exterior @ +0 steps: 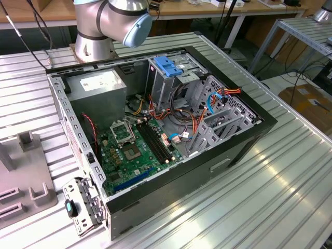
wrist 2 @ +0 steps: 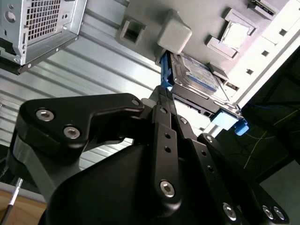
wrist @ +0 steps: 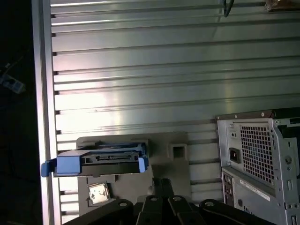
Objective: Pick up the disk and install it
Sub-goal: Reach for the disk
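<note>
The disk [wrist 2: 199, 75], a dark drive in a bright blue carrier, lies on a grey fixture [wrist 2: 176, 33]. It also appears in the first wrist view as the disk [wrist: 110, 159], with one blue tab sticking out past the fixture [wrist: 173, 164]. My gripper [wrist 2: 160, 93] hangs just short of the disk's blue edge, fingers drawn together with nothing between them. In the first wrist view the gripper [wrist: 161, 183] sits beside the disk's end, apart from it.
The open computer case [exterior: 155, 129] lies on the ribbed metal table [exterior: 259, 197], motherboard up, with a blue latch piece [exterior: 168, 65] on its drive cage. The grey fixture [exterior: 31, 181] stands at the exterior view's left. The case's rear [wrist: 262, 159] is close to the fixture.
</note>
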`<state>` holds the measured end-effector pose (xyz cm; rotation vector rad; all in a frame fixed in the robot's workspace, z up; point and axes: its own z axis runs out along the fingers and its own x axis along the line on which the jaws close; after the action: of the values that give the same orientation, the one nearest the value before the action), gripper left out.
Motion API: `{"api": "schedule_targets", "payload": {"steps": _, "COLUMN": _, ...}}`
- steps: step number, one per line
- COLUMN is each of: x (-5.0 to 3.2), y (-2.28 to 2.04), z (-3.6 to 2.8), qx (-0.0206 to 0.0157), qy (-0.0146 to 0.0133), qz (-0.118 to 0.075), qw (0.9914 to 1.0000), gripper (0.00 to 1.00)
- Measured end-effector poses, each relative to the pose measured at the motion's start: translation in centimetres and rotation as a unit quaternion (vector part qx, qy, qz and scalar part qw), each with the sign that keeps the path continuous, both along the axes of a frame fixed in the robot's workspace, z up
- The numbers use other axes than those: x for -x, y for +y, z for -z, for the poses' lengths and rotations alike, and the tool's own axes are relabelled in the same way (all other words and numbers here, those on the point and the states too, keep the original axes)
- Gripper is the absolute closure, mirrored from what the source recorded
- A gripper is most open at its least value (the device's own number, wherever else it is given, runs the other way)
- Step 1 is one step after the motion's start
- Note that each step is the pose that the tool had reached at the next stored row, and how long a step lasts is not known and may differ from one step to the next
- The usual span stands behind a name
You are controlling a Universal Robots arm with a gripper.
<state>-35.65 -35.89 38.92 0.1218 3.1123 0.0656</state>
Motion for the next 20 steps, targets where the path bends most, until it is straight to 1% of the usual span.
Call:
{"api": "schedule_targets", "payload": {"steps": 6, "x": 1.95, "y": 0.11, "z": 0.2, "qx": 0.0, "qy": 0.0001, "qz": 0.0, "qw": 1.0, "gripper": 0.89}}
{"api": "schedule_targets", "payload": {"steps": 8, "x": 2.8, "y": 0.17, "z": 0.34, "qx": 0.0001, "qy": 0.0005, "qz": 0.0, "qw": 1.0, "gripper": 0.89}}
{"api": "schedule_targets", "payload": {"steps": 10, "x": 3.28, "y": 0.21, "z": 0.47, "qx": 0.0001, "qy": 0.0008, "qz": 0.0, "qw": 1.0, "gripper": 0.89}}
{"api": "schedule_targets", "payload": {"steps": 12, "x": 3.94, "y": 0.25, "z": 0.72, "qx": 0.0002, "qy": 0.0019, "qz": 0.0, "qw": 1.0, "gripper": 0.89}}
{"api": "schedule_targets", "payload": {"steps": 15, "x": 4.39, "y": 0.26, "z": 1.14, "qx": 0.0002, "qy": 0.004, "qz": 0.0, "qw": 0.99999, "gripper": 0.89}}
{"api": "schedule_targets", "payload": {"steps": 16, "x": 4.5, "y": 0.26, "z": 1.28, "qx": 0.0002, "qy": 0.0055, "qz": 0.0, "qw": 0.99999, "gripper": 0.89}}
{"api": "schedule_targets", "payload": {"steps": 17, "x": 4.52, "y": 0.26, "z": 1.34, "qx": 0.0002, "qy": 0.0062, "qz": 0.0, "qw": 0.99998, "gripper": 0.89}}
{"api": "schedule_targets", "payload": {"steps": 20, "x": 4.54, "y": 0.26, "z": 1.37, "qx": 0.0002, "qy": 0.0068, "qz": 0.0, "qw": 0.99998, "gripper": 0.89}}
